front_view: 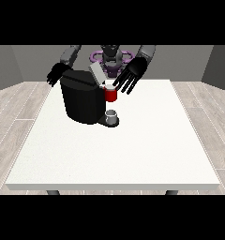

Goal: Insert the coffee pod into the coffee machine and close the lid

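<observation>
A black coffee machine stands on the white table at the far middle-left. Its grey lid is raised and tilted back. The red brew head sits at the machine's right side, with a pale round top showing in it. The hand at the view's right hangs just above and right of the red part with its fingers spread and straight, holding nothing I can see. The hand at the view's left hovers behind the machine's far left corner, fingers relaxed. The pale round top is the coffee pod.
A small grey cup rests on the machine's drip base, below the red part. The table's near half and right side carry nothing else. Wooden floor surrounds the table.
</observation>
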